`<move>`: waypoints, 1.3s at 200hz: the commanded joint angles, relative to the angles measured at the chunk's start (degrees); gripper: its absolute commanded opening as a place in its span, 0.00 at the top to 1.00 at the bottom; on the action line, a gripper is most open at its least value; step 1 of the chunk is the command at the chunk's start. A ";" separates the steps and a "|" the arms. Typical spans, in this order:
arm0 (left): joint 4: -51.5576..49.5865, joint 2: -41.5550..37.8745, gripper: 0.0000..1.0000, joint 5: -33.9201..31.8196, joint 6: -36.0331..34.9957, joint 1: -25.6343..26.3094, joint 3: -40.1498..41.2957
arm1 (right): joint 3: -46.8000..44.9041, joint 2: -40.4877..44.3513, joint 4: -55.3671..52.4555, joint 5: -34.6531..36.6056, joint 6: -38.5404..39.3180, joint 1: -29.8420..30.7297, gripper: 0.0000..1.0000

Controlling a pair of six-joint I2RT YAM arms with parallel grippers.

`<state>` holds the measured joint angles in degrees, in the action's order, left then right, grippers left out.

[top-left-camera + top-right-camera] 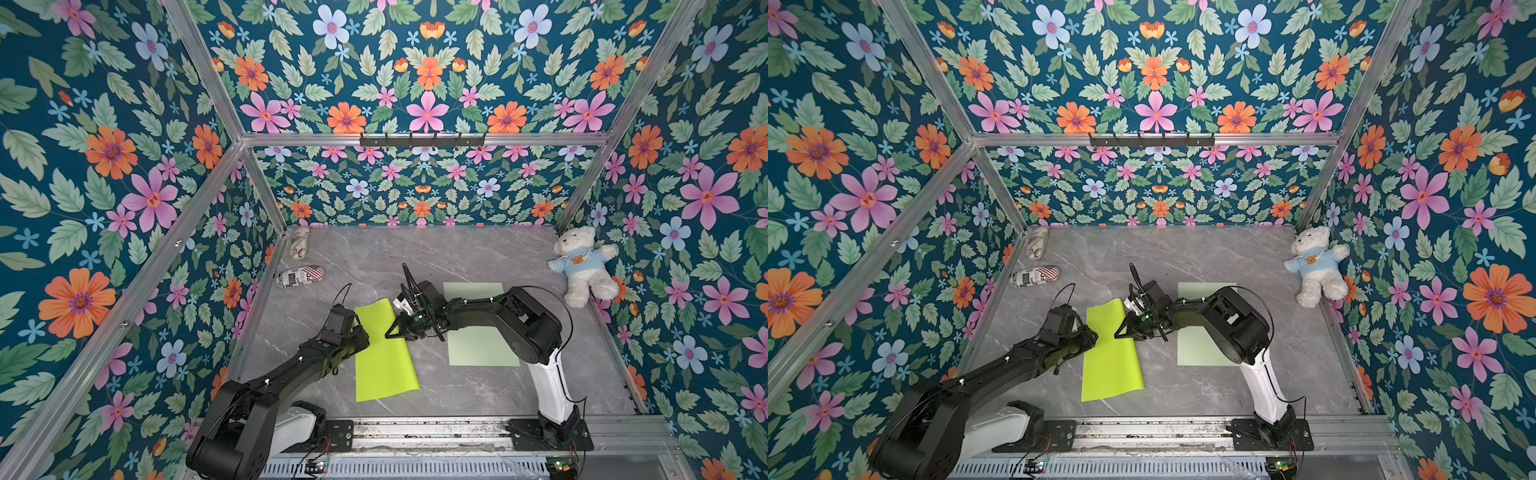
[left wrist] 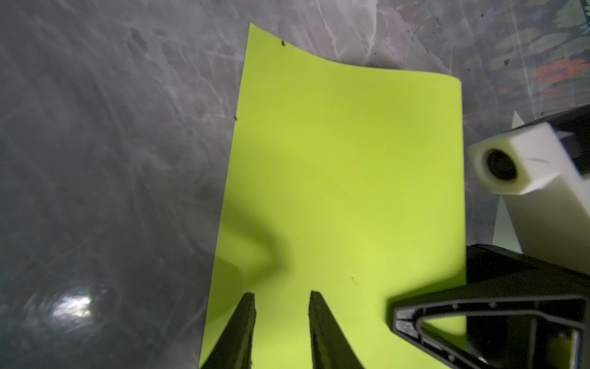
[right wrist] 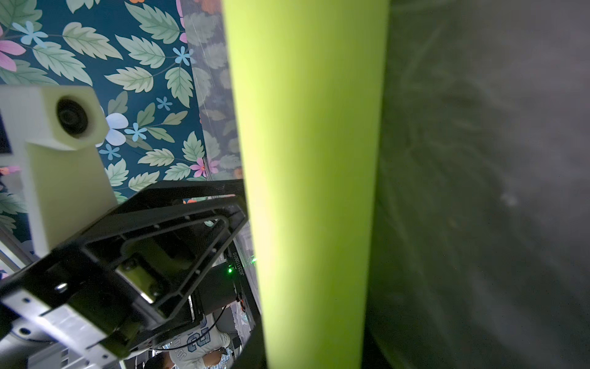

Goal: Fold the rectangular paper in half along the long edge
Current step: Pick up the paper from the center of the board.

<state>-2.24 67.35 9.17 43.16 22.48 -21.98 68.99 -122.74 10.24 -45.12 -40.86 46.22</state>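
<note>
The rectangular paper [image 1: 384, 365] [image 1: 1111, 365] is a bright yellow-green sheet lying lengthwise on the grey marble table [image 1: 457, 257]. Its far end curls upward. My right gripper [image 1: 391, 330] [image 1: 1121, 330] is at the sheet's right long edge, which is lifted. In the right wrist view the paper [image 3: 313, 159] runs up between the jaws and hides the fingertips. My left gripper [image 2: 282, 295] [image 1: 363, 334] stands open just over the paper [image 2: 344, 175] near its left long edge, with nothing between the fingers. One right finger [image 2: 479, 308] reaches over the opposite edge.
A pale green sheet [image 1: 482, 345] lies flat under the right arm. A white teddy bear [image 1: 582, 266] sits in the far right corner. A patterned case [image 1: 300, 276] and a grey pouch [image 1: 300, 243] lie by the left wall. Floral walls enclose the table.
</note>
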 commanded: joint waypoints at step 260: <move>-8.69 3.27 0.87 4.04 -4.88 -1.07 -1.10 | -3.17 1.28 1.10 1.64 -1.01 -3.73 0.64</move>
<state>-9.74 69.19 14.22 39.00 20.84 -23.83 65.98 -121.05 12.32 -45.21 -42.11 42.48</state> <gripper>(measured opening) 0.145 0.340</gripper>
